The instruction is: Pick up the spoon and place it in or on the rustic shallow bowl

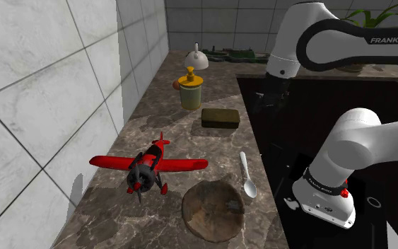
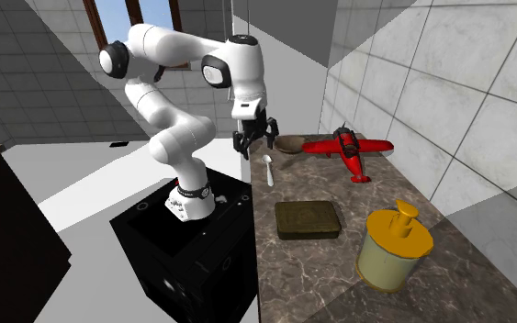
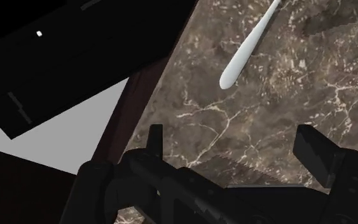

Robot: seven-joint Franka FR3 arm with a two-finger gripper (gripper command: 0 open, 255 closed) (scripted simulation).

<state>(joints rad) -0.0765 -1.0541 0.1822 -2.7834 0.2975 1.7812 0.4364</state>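
Observation:
A white spoon lies on the brown marble counter, its bowl end pointing toward the shallow brown bowl. That bowl sits at the counter's near end, with nothing in it. In the second exterior view the spoon lies just in front of the bowl. My black gripper hovers above the counter's edge, open, holding nothing. In the wrist view the spoon's handle lies ahead of the gripper, beyond the spread fingertips.
A red toy plane stands beside the bowl, toward the tiled wall. A dark green flat block and a yellow-topped dispenser sit farther along. The black stand lies below the counter's edge.

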